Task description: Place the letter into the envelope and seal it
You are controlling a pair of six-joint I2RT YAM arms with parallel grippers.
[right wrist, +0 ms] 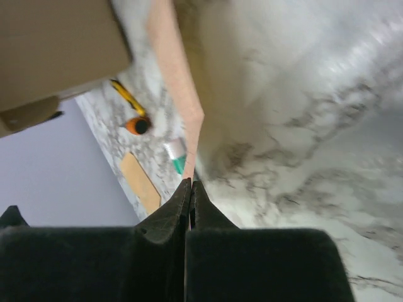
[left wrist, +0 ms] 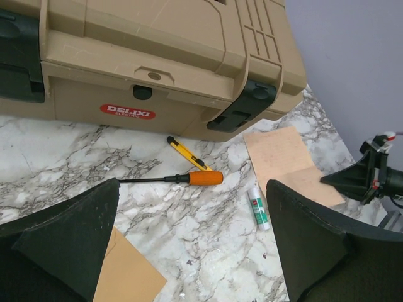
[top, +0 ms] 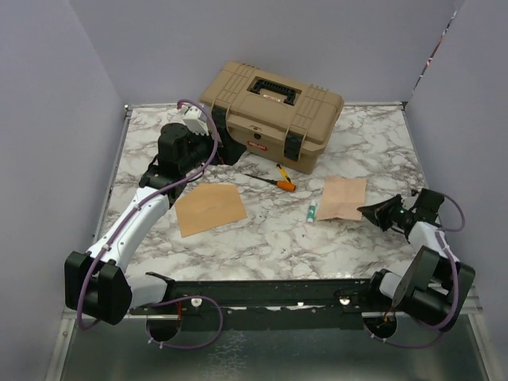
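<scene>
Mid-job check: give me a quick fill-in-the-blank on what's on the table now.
1. The left gripper has its jaws standing ___.
2. The shut right gripper has its tip at the edge of the ___.
3. The glue stick lies between the letter and the ___.
4. The screwdriver has an ___ handle.
Missing: open; letter; envelope; orange.

Plain lavender walls [top: 262,40] enclose a white grey-veined marble table [top: 278,238].

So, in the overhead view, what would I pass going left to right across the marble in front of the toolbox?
envelope → screwdriver → glue stick → letter → right gripper, at the letter's right edge.
</scene>
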